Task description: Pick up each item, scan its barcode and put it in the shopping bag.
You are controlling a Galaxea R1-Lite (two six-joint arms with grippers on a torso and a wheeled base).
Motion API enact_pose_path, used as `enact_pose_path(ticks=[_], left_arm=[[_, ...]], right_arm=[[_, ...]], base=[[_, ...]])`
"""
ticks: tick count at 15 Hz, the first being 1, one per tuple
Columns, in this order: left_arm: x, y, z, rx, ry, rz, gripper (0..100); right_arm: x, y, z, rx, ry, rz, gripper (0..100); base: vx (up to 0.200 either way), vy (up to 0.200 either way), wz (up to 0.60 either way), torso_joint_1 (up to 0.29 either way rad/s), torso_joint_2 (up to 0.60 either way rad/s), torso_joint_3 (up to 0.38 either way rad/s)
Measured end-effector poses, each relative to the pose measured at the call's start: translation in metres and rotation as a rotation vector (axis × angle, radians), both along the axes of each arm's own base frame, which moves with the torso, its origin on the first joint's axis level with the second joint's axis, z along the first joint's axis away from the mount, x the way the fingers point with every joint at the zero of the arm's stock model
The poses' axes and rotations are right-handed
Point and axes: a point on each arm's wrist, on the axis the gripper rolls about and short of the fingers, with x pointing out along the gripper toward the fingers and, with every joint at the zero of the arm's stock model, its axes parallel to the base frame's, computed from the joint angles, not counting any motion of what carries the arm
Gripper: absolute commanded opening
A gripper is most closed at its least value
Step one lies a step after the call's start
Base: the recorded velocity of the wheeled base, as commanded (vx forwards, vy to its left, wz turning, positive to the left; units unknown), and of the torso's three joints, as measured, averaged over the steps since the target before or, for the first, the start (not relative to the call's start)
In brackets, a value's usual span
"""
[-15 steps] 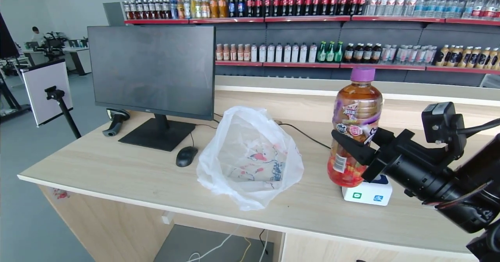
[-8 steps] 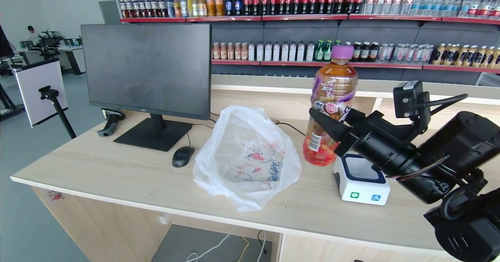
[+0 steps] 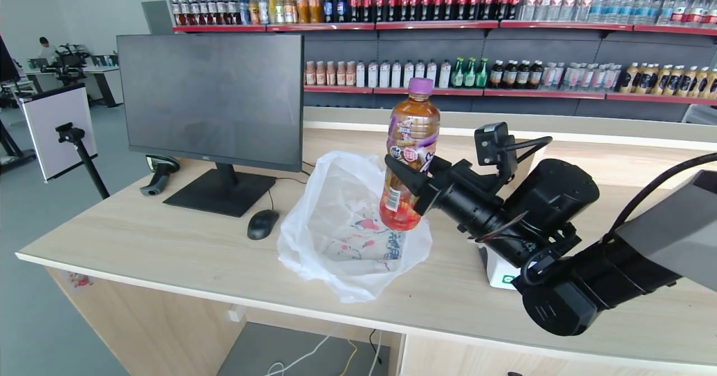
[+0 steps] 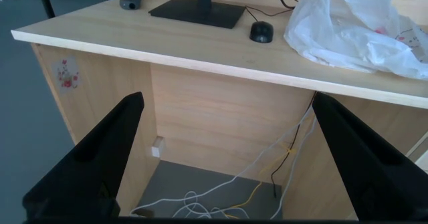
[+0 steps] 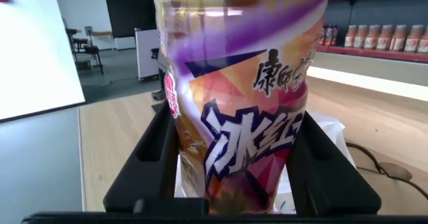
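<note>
Indoors, a pale wooden bench [image 3: 168,236] stands in a shop-like room, with red-edged shelves [image 3: 448,26] of drink bottles along the wall behind it. A dark monitor [image 3: 210,98] sits on the bench's left part. A black mouse [image 3: 262,224] lies just in front of its base, and a handheld scanner [image 3: 159,175] rests behind its left edge.

Near the middle lies a crumpled, see-through plastic bag [image 3: 347,224] with its mouth open upward. The right end effector [image 3: 409,180] holds the purple-capped bottle [image 3: 409,152] upright in the air. The bottle's base hangs over the right side of the bag. The right arm stands in front of a small white scanner box [image 3: 498,272], hiding most of it.

From the right wrist view, the bottle [image 5: 247,83] sits squarely between the two black fingers of the right end effector [image 5: 234,137], which press against its labelled sides.

The left wrist view looks from low down at the bench's front edge. The left end effector [image 4: 227,103] has its fingers spread wide with nothing between them. Loose cables [image 4: 267,177] hang in the opening under the bench, and the bag [image 4: 354,30] and mouse [image 4: 261,31] lie on top.
</note>
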Motion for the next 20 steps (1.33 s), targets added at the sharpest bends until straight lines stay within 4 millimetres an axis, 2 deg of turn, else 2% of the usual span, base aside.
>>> enact_pose_path(ticks=[5,14,20], left_arm=[[0.0,0.0,0.0,0.0,0.0,0.0,100],[0.0,0.0,0.0,0.0,0.0,0.0,100],[0.0,0.0,0.0,0.0,0.0,0.0,100]], right_arm=[[0.024,0.014,-0.021,-0.005,0.018,0.004,0],[0.075,0.039,-0.045,0.046,-0.04,0.056,0],[0.088,0.043,-0.057,0.043,-0.047,0.125,0]], base=[[0.0,0.0,0.0,0.0,0.0,0.0],[0.0,0.0,0.0,0.0,0.0,0.0],[0.0,0.0,0.0,0.0,0.0,0.0]])
